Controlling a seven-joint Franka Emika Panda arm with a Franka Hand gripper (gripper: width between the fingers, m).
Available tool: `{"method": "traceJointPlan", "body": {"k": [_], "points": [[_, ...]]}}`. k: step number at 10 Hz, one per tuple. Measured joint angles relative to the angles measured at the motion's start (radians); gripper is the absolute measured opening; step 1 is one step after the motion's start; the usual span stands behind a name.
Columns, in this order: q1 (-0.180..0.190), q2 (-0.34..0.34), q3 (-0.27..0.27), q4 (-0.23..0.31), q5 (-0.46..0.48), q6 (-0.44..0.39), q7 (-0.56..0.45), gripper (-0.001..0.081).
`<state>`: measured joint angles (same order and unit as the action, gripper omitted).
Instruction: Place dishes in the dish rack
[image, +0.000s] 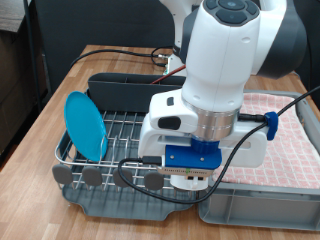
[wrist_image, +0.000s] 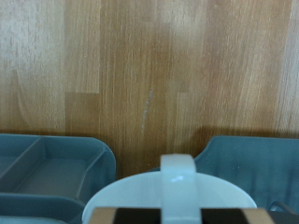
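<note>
The silver wire dish rack (image: 125, 140) sits on its grey tray in the exterior view's left half. The light-blue plate (image: 85, 125) stands upright in the rack's left side. The robot's hand (image: 195, 155) hangs over the rack's right side, and its fingers are hidden behind the blue mount. In the wrist view my gripper (wrist_image: 177, 166) shows as dark strips gripping the pale handle of a white round thing, the cup (wrist_image: 126, 198), held close under the camera. The wooden spoon is out of view.
The dark-grey caddy (image: 125, 85) stands at the rack's far edge. Round grey discs (image: 92, 177) line the near edge. A grey crate with pink checked cloth (image: 295, 140) lies on the exterior view's right. The wooden table (wrist_image: 149, 65) lies beyond.
</note>
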<state>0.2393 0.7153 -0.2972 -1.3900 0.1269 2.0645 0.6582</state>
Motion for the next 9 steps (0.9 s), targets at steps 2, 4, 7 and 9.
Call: {"method": "traceJointPlan", "body": {"k": [2,4,7,9], "points": [[-0.011,0.025,0.007,0.029,0.009,-0.031,-0.003,0.0071],[-0.021,0.047,0.014,0.055,0.011,-0.049,-0.009,0.0071],[-0.033,0.067,0.025,0.076,0.019,-0.057,-0.014,0.0071],[-0.043,0.077,0.036,0.099,0.027,-0.105,-0.023,0.0363]]}}
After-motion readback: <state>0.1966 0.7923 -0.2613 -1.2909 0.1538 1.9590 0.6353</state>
